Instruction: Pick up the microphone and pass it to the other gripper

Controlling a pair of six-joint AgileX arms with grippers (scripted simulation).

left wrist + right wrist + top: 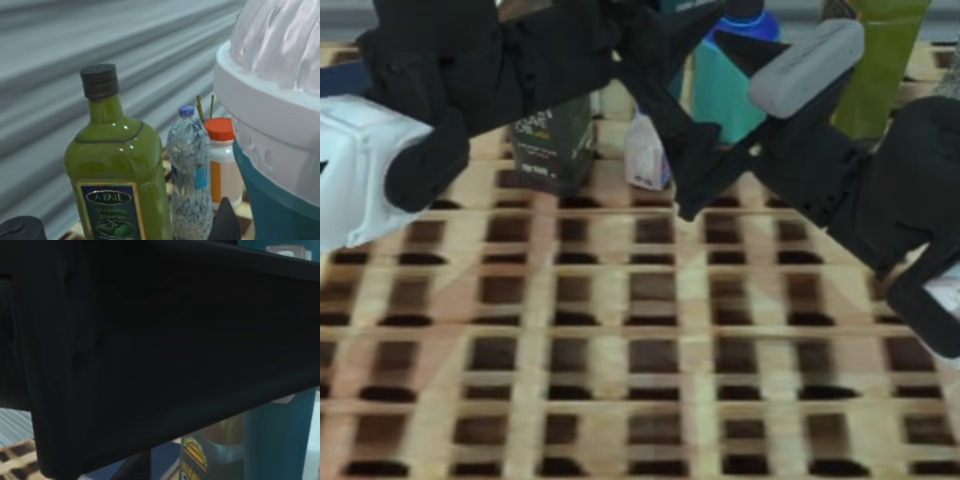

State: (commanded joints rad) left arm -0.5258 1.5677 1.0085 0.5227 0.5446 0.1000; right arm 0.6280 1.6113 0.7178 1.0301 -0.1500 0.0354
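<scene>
Raised close under the top camera: left gripper (pixel 672 105) and right gripper (pixel 745 160), meeting at far centre, microphone (pixel 725 90) between them. Handover underway, seemingly. Either claw's grip: cannot tell. Next: secure receiving hold, then release.

Surface (pixel 620 330): pale wood with a grid of dark square marks.
Far edge, standing: dark can (pixel 552 150); white glue bottle (pixel 646 152); teal container (pixel 728 88); green bottle (pixel 885 60).
Left wrist view: water bottle (pixel 189 175); orange-capped jar (pixel 222 165), near the green bottle.
</scene>
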